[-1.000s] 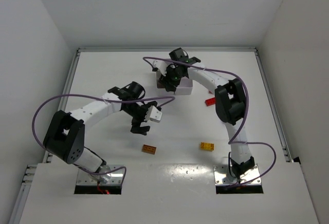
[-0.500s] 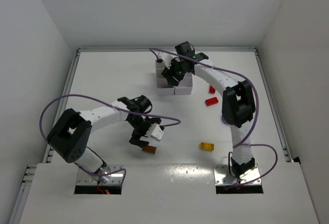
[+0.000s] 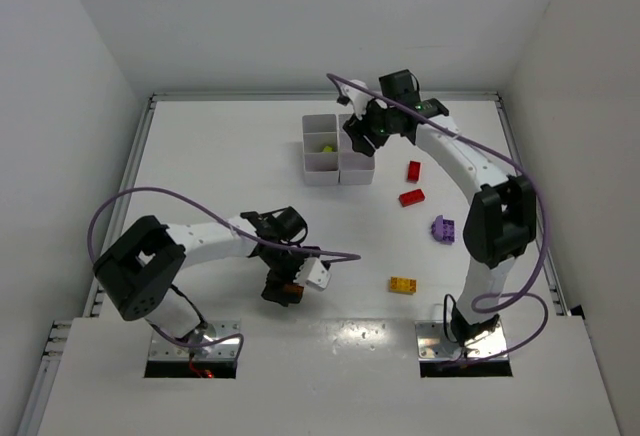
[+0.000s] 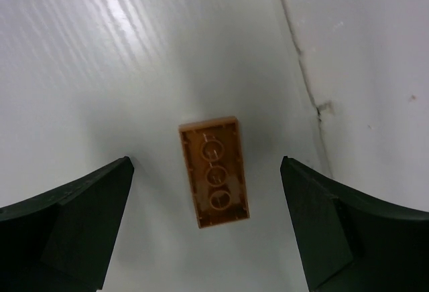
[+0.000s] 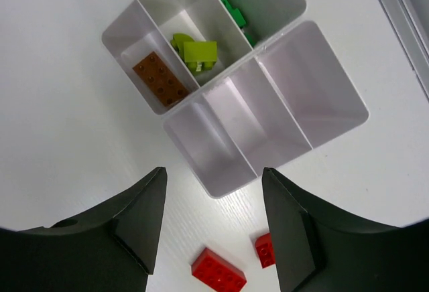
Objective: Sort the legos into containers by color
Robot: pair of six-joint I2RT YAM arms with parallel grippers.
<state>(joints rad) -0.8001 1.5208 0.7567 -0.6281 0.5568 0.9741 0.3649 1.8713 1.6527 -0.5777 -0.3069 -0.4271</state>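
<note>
Our left gripper [image 4: 206,165] is wide open around the orange-brown brick [image 4: 214,171], not touching it. Our right gripper [image 5: 213,175] hangs half open and empty by the white tray [image 5: 285,104].

White tray [image 5: 310,92]; brown brick [image 5: 159,80], lime brick [image 5: 199,53], green brick [image 5: 231,7], red brick [image 5: 218,269], orange brick [image 4: 214,172], yellow brick [image 3: 403,284], purple brick [image 3: 442,229].

Glossy white tabletop [image 3: 210,156] spreads across the scene, light streaking over it. Plain white enclosure walls [image 3: 300,16] rise on three sides. A thin grey metal rail [image 3: 127,191] lines the table's edges, and a raised white ledge [image 3: 330,356] caps the near side.
</note>
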